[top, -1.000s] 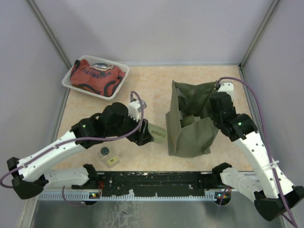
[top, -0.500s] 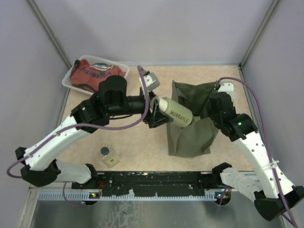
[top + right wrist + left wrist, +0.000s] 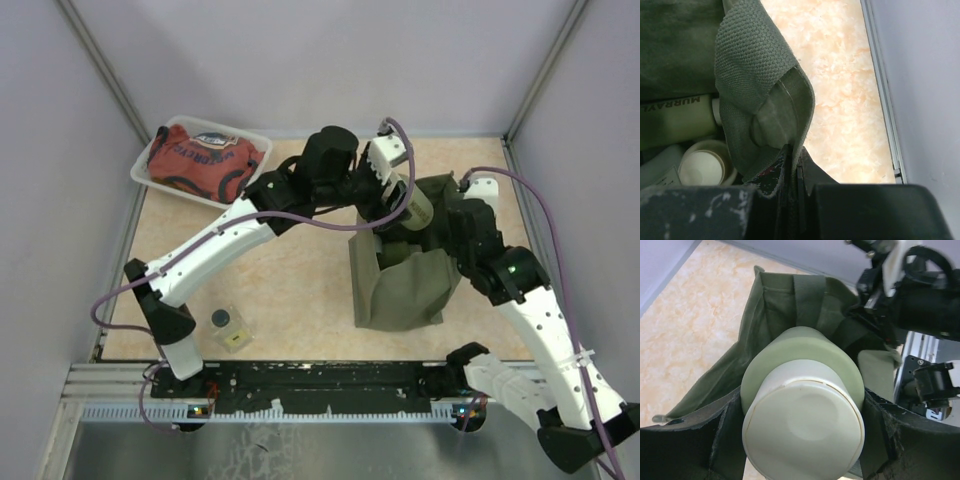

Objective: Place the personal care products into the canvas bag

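Observation:
My left gripper (image 3: 393,193) is shut on an olive-green bottle (image 3: 416,206) and holds it tilted over the far side of the canvas bag's (image 3: 400,290) mouth. In the left wrist view the bottle's cream cap (image 3: 802,425) fills the space between my fingers (image 3: 722,440), with the bag (image 3: 775,315) beyond it. My right gripper (image 3: 452,222) is shut on the bag's right rim (image 3: 757,80), the fabric pinched between its jaws. Past that rim the right wrist view shows an olive bottle lettered MURRAYL (image 3: 675,120) and a round cream cap (image 3: 702,167). A clear bottle with a dark cap (image 3: 229,327) stands near the front left.
A clear plastic tray (image 3: 145,178) holding a red printed cloth (image 3: 200,160) sits at the back left. Grey walls close in the table on three sides, and a black rail (image 3: 320,378) runs along the near edge.
My left arm has lifted the olive-green bottle off the table and swung it right and away, from beside the bag to over its mouth. The right gripper has kept its hold on the rim.

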You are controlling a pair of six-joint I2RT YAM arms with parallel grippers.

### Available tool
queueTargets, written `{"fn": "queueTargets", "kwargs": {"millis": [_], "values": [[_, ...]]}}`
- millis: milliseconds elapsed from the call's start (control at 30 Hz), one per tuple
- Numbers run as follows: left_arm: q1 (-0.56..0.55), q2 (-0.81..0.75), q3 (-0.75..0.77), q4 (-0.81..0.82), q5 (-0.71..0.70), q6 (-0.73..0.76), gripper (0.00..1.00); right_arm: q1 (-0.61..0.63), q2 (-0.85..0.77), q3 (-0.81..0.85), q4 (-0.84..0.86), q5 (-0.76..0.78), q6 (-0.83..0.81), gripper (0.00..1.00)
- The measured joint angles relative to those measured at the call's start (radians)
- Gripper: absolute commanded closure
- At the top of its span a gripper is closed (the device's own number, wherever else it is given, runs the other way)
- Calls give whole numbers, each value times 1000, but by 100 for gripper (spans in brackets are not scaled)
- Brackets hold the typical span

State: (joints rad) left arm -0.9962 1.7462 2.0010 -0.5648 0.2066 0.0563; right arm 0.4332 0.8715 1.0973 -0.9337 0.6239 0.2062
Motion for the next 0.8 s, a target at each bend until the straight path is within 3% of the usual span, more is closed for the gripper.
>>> {"fn": "queueTargets", "kwargs": {"millis": [300, 800], "values": [[24, 91, 6, 16, 13, -4, 100, 0, -39, -24, -1, -14, 10, 100], [25, 184, 3, 95, 161, -63, 100, 0, -69, -24, -4, -40, 22, 100]]}}
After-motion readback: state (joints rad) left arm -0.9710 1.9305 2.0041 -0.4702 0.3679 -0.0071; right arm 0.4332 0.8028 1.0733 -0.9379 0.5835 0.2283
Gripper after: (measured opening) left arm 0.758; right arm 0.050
